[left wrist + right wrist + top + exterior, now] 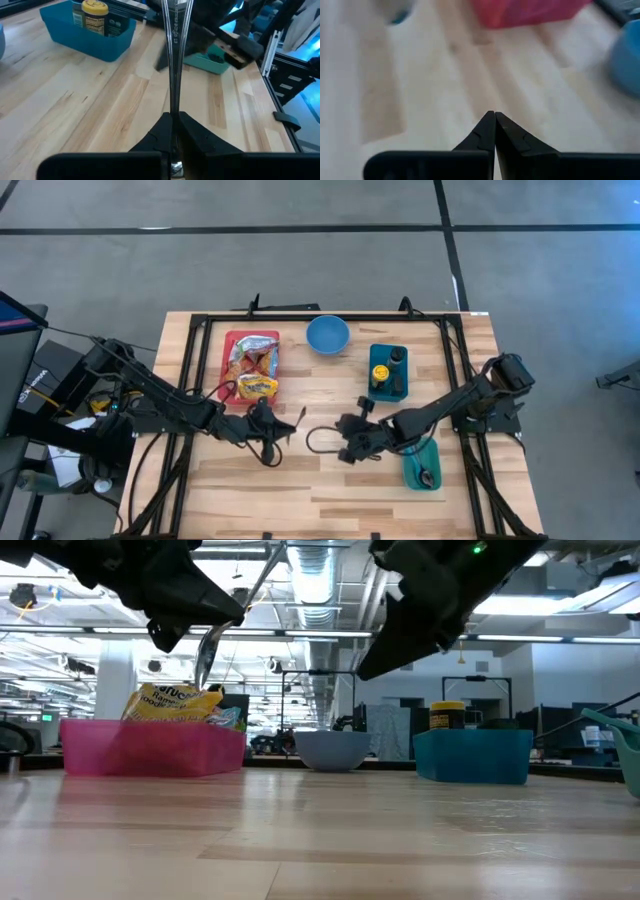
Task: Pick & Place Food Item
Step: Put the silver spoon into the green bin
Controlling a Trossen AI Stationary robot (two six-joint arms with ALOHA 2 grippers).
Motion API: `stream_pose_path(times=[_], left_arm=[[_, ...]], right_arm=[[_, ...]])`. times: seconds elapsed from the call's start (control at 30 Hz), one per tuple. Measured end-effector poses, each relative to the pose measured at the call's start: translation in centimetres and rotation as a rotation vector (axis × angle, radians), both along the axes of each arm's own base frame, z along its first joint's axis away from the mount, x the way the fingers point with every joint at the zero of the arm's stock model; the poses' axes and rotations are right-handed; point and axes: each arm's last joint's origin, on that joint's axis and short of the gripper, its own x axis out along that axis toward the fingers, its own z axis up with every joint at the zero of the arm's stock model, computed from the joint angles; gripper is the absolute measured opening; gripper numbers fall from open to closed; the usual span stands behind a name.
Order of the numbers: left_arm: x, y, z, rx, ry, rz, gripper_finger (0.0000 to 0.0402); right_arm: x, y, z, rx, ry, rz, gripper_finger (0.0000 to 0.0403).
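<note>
Left gripper [172,131] pinches a thin metal utensil [174,55] by its handle, high over the table [330,490]; it could swivel or slip. Right gripper [495,131] is clenched empty. Food sits in the pink bin [232,350].
</note>
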Motion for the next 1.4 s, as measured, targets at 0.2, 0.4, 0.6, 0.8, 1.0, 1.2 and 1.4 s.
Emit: stream_pose_path(times=[0.2, 0.4, 0.6, 0.8, 1.0, 1.2, 1.4], left_arm=[[0.0, 0.0, 0.0, 0.002, 0.002, -0.009, 0.0007], [0.0, 0.0, 0.0, 0.001, -0.001, -0.009, 0.0006], [0.0, 0.0, 0.0, 0.001, -0.002, -0.009, 0.0006], [0.0, 0.0, 0.0, 0.000, -0.003, -0.009, 0.0007], [0.0, 0.0, 0.1, -0.001, -0.004, -0.009, 0.0008], [0.2, 0.0, 0.5, -0.006, -0.052, -0.011, 0.0007], [0.6, 0.6, 0.8, -0.007, -0.078, 0.010, 0.0006]], right_arm=[[-0.1, 1.9, 0.1, 0.139, 0.037, 0.236, 0.0000], [0.4, 3.3, 1.0, 0.200, -0.048, 0.426, 0.0000], [1.0, 3.4, 1.8, 0.152, -0.145, 0.444, 0.0000], [0.4, 2.5, 0.0, 0.127, -0.278, 0.394, 0.0000], [-1.6, 1.0, -2.9, 0.147, -0.386, 0.383, 0.0000], [-3.0, -0.8, -4.1, 0.189, -0.451, 0.316, 0.0000], [-3.2, -2.0, -3.1, 0.211, -0.595, 0.247, 0.0000]])
